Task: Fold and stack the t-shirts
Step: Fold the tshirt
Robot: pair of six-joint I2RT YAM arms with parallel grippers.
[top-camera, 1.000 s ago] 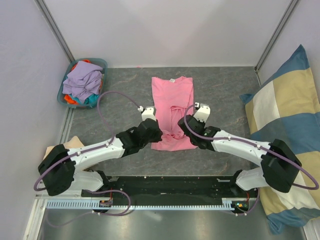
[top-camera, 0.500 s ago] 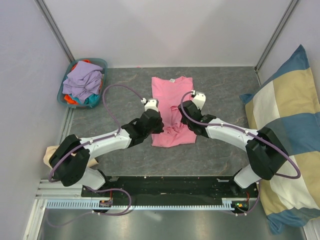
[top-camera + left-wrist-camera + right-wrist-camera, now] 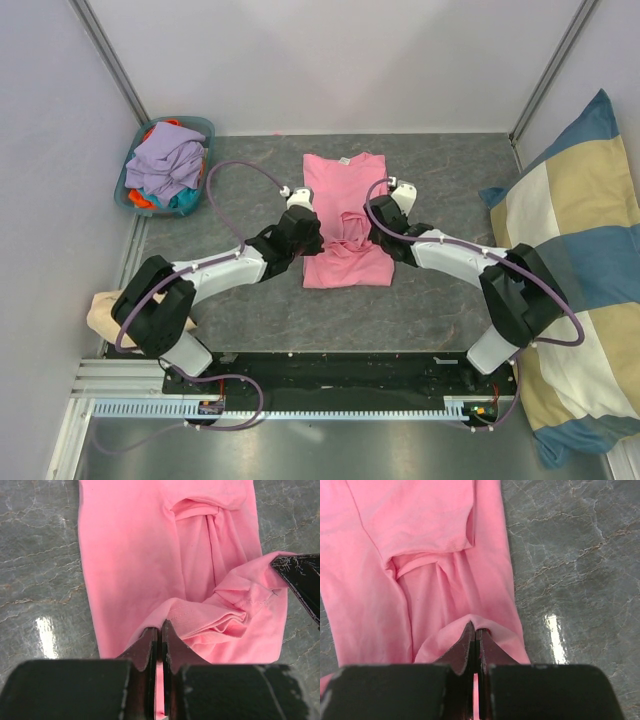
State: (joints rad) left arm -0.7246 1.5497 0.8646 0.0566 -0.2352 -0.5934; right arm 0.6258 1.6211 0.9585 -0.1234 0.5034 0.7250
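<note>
The pink t-shirt (image 3: 345,180) lies near the middle of the counter (image 3: 450,180), collar toward the far edge, its lower hem bunched and raised off the surface. That lift looks deliberate: the two claws have the hem near its two ends, placed to carry the bottom half up over the chest and fold the shirt in half. The left claw (image 3: 160,630) is pressed together on a fold of hem at the shirt's left side. The right claw (image 3: 474,630) is likewise pinched tight on cloth at the right side. Whether each grips one layer or two I cannot tell. More t-shirts (image 3: 165,165) wait heaped in the basket (image 3: 205,130) at the far left corner.
</note>
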